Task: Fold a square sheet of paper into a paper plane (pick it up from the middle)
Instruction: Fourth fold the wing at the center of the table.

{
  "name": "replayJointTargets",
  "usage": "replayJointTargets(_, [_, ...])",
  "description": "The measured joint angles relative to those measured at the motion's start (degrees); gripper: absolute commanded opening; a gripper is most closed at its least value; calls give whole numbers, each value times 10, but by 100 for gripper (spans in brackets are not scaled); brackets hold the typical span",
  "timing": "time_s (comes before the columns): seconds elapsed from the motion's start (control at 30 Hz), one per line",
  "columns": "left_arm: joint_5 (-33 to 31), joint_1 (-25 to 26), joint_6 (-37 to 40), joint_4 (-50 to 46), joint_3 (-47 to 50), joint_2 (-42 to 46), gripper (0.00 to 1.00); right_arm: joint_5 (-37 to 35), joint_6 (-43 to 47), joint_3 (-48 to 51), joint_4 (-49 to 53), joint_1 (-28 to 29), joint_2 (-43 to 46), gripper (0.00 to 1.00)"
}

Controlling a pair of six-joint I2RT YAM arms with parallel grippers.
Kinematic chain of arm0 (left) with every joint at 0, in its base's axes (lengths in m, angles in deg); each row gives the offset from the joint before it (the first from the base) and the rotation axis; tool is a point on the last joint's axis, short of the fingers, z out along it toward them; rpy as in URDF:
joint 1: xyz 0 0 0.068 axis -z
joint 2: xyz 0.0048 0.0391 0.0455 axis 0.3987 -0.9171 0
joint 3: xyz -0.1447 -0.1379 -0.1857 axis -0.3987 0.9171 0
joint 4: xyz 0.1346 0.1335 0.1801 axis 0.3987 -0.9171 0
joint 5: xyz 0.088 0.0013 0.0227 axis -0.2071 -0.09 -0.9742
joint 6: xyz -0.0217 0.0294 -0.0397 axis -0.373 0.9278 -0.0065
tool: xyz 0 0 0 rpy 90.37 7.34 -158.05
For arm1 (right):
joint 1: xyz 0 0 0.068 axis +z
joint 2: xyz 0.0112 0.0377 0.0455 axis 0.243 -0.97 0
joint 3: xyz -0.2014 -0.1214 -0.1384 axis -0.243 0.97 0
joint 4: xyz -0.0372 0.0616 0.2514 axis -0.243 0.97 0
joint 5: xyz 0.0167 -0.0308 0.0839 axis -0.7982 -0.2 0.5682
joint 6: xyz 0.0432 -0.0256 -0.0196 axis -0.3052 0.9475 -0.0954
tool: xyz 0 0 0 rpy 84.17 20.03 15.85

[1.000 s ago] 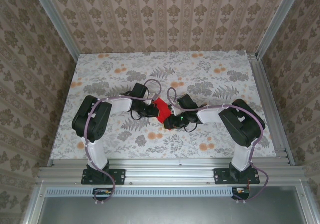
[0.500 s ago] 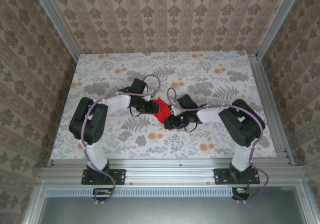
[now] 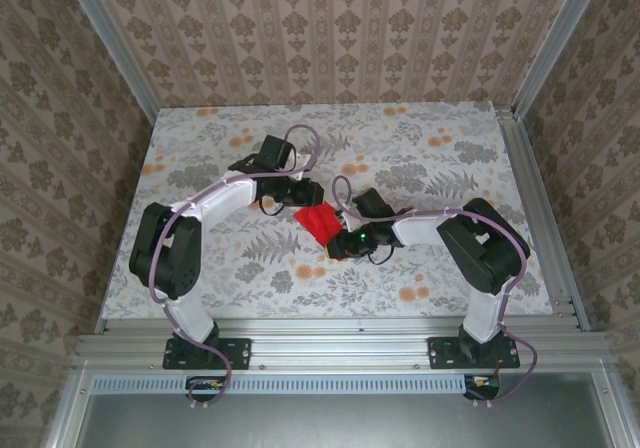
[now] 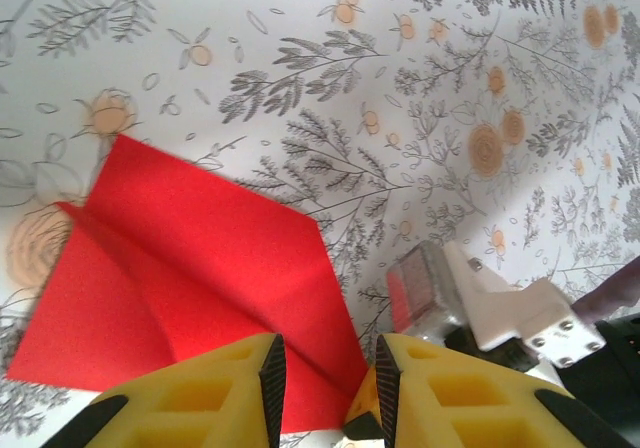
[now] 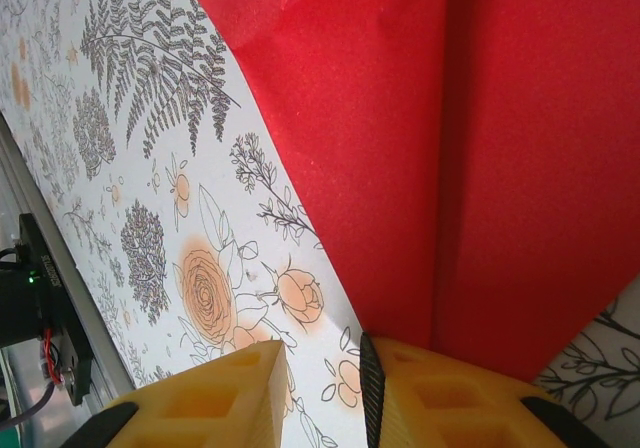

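Note:
The square sheet of paper (image 3: 318, 221) is bright red and partly folded, with a long crease, and it lies on the table between the two arms. In the left wrist view the paper (image 4: 190, 268) lies creased under my left gripper (image 4: 328, 368), whose jaws stand apart over the sheet's near corner with nothing pinched. From above, my left gripper (image 3: 292, 203) sits just behind and left of the sheet. My right gripper (image 5: 322, 368) is open. One of its fingers rests on the paper's (image 5: 450, 148) edge, and bare table shows in the gap. My right gripper (image 3: 338, 240) is at the sheet's near right side.
The floral table (image 3: 420, 158) is fenced by metal rails and patterned walls. A grey and white part of the other arm (image 4: 480, 303) stands close to the right of the left jaws. Free room lies at the back and at both sides.
My left gripper has opened and let go of the paper, and the left arm has swung back and away from me. The sheet has settled lower. The right arm has held still.

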Motion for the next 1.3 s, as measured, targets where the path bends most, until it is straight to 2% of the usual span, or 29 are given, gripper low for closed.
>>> replayJointTargets(0.47, [20,15,-13,21,5,-106,30,-7,4,-5,10,2,0,30])
replayJointTargets(1.3, [1,30,9,35,18,-125,28,-12,12,-10,17,5,-1,30])
